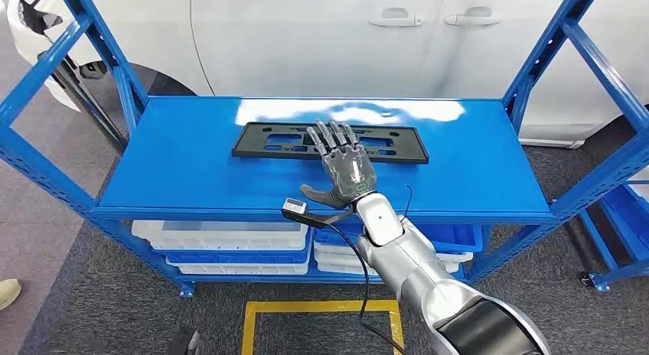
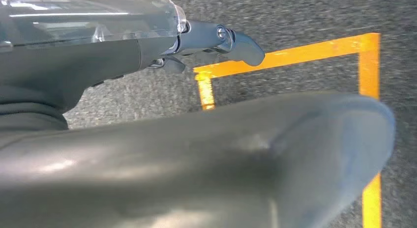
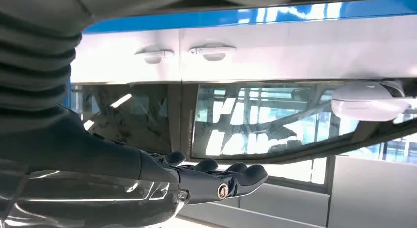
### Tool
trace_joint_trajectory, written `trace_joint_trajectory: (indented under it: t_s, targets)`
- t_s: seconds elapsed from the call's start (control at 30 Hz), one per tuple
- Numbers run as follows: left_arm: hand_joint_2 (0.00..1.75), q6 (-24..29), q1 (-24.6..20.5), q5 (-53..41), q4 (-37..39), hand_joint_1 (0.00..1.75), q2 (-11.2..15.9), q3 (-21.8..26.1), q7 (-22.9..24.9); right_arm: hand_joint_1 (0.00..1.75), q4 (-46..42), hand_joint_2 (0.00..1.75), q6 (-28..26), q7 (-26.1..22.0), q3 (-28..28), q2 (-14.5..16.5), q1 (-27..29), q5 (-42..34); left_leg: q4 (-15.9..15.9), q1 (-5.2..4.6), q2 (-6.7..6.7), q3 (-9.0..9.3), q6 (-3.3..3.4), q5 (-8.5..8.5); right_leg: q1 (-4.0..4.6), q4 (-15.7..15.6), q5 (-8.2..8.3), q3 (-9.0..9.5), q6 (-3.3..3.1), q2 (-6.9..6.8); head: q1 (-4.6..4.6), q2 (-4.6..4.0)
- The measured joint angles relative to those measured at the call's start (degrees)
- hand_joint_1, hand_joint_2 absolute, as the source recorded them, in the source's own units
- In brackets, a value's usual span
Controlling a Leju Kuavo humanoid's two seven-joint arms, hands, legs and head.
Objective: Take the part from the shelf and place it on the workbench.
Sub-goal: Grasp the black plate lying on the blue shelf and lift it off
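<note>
Silver and jointed, the right arm (image 1: 428, 282) reaches up from the near edge of the head view, and its right hand (image 1: 344, 165) lies flat, palm down, fingers (image 1: 334, 137) spread wide and holding nothing. Their tips rest over the far half of the part (image 1: 268, 141), a flat black plastic frame with cut-out slots that lies lengthwise on the blue shelf (image 1: 191, 171); most of it stretches to the left of the fingers, a shorter length to their right. Whether the tips press on it or hover just above is hard to tell from this angle.

It looks light, thin and fairly stiff, though long enough to flex or tip if held off-centre. Smooth plastic on glossy painted steel will likely slide rather than lift, so a flat press alone may only push it away. A better hold, I judge, is near its middle: fingers over the near long edge or hooked through 1 of the slots, thumb (image 1: 315, 193) beneath once the edge is drawn past the shelf front.

By the left wrist view, the left hand (image 2: 216, 41) hangs above grey carpet with orange floor tape (image 2: 295, 53), fingers loosely curled and empty.
</note>
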Motion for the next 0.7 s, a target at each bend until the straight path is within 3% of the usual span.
trace_joint_trajectory:
  t_s: [0.07, 0.13, 0.2, 0.27, 0.33, 0.4, 0.43, 0.47, 0.5, 0.57, 0.6, 0.63, 0.7]
  targets:
    - [0.0, -0.02, 0.1, -0.04, 0.09, 0.0, -0.02, 0.01, -0.02, 0.0, 0.46, 1.75, 0.08, 0.38, 0.03, 0.14, -0.06, 0.6, -3.86, 0.14, 0.13, 0.8, -0.13, 3.27, -0.13, 0.44, -0.77, 0.56, 0.38, -0.02, 0.01, 0.0]
    - [0.0, -0.08, 0.1, -0.18, 0.28, 0.0, -0.08, 0.02, -0.04, 0.0, 1.36, 1.75, 0.28, 0.71, 0.19, 0.36, -0.19, 1.26, -8.0, 0.05, 0.32, 1.65, 0.62, 6.22, -0.18, 0.98, -1.93, 1.01, 1.18, -0.04, 0.01, 0.0]
    - [0.0, -0.14, 0.06, -0.3, 0.37, 0.0, -0.1, 0.03, -0.07, 0.0, 2.02, 1.75, 0.43, 0.46, 0.36, 0.5, -0.31, 1.33, -8.26, -0.13, 0.29, 1.9, 1.99, 6.01, -0.09, 1.24, -2.49, 1.08, 1.93, -0.01, 0.01, 0.0]
    - [0.0, -0.15, 0.05, -0.34, 0.37, 0.0, -0.09, 0.03, -0.13, 0.0, 2.38, 1.75, 0.46, 0.16, 0.4, 0.57, -0.5, 1.35, -8.47, -0.05, 0.14, 2.56, 2.78, 6.0, -0.23, 2.64, -2.75, 0.77, 2.54, -0.04, 0.02, 0.0]
    - [0.0, -0.14, -0.15, -0.38, 0.37, 0.0, -0.09, 0.04, -0.2, 0.0, 2.7, 1.75, 0.8, 0.17, 0.49, 0.58, -0.75, 1.34, -8.76, -0.05, 0.07, 3.35, 3.32, 5.66, -0.45, 7.81, -3.99, -2.14, 3.08, -0.08, 0.02, 0.0]
    - [0.0, -0.19, -0.27, -0.45, 0.37, 0.0, -0.1, 0.07, -0.3, 0.0, 3.26, 1.75, 1.97, 0.81, 1.18, 0.51, -0.86, 1.35, -8.8, -0.13, 0.02, 3.99, 3.64, 5.11, -0.55, 15.01, -6.55, -7.16, 3.43, -0.09, 0.02, 0.0]
    - [0.0, -0.23, -0.26, -0.55, 0.37, 0.0, -0.11, 0.09, -0.37, 0.0, 3.63, 1.75, 2.8, 1.39, 1.89, 0.43, -0.84, 1.35, -8.79, -0.19, -0.04, 4.35, 3.69, 4.76, -0.55, 17.06, -7.23, -9.21, 3.44, -0.09, 0.02, 0.0]
    - [0.0, -0.28, -0.22, -0.71, 0.37, 0.0, -0.11, 0.1, -0.45, 0.0, 4.02, 1.75, 3.54, 2.02, 2.75, 0.32, -0.8, 1.35, -8.8, -0.25, -0.1, 4.8, 3.72, 4.37, -0.52, 17.32, -6.87, -10.39, 3.31, -0.08, 0.02, 0.0]
    - [0.0, -0.34, -0.2, -0.86, 0.37, 0.0, -0.11, 0.11, -0.51, 0.0, 4.36, 1.75, 4.13, 2.66, 3.65, 0.19, -0.78, 1.35, -8.81, -0.33, -0.16, 5.33, 3.71, 3.96, -0.46, 15.53, -5.19, -10.51, 3.03, -0.08, 0.02, 0.0]
    - [0.0, -0.48, -0.23, -1.22, 0.37, 0.0, -0.16, 0.13, -0.59, 0.0, 4.85, 1.75, 4.75, 4.04, 5.45, -0.17, -0.84, 1.35, -8.88, -0.48, -0.25, 6.49, 3.65, 3.14, -0.07, 7.85, 0.62, -8.46, 2.01, -0.09, 0.02, 0.0]
    - [0.0, -0.55, -0.3, -1.37, 0.37, 0.0, -0.2, 0.15, -0.6, 0.0, 5.06, 1.75, 5.09, 4.82, 6.55, -0.43, -0.94, 1.36, -8.91, -0.58, -0.34, 6.92, 3.49, 2.76, 0.21, 4.5, 2.31, -7.4, 1.5, -0.06, 0.03, -0.01]
    - [0.0, -0.62, -0.36, -1.53, 0.37, 0.0, -0.25, 0.17, -0.6, 0.0, 5.25, 1.75, 5.53, 5.54, 7.82, -0.7, -1.05, 1.36, -9.02, -0.64, -0.42, 7.19, 3.23, 2.4, 0.47, 2.28, 3.19, -6.65, 1.09, -0.04, 0.02, -0.01]
    - [0.0, -0.7, -0.43, -1.78, 0.37, 0.0, -0.3, 0.28, -0.59, 0.0, 5.63, 1.75, 6.2, 6.61, 10.66, -1.25, -1.21, 1.37, -8.82, -0.78, -0.52, 7.58, 2.55, 2.35, 0.66, 1.02, 3.0, -6.06, 0.48, 0.06, 0.02, -0.01]
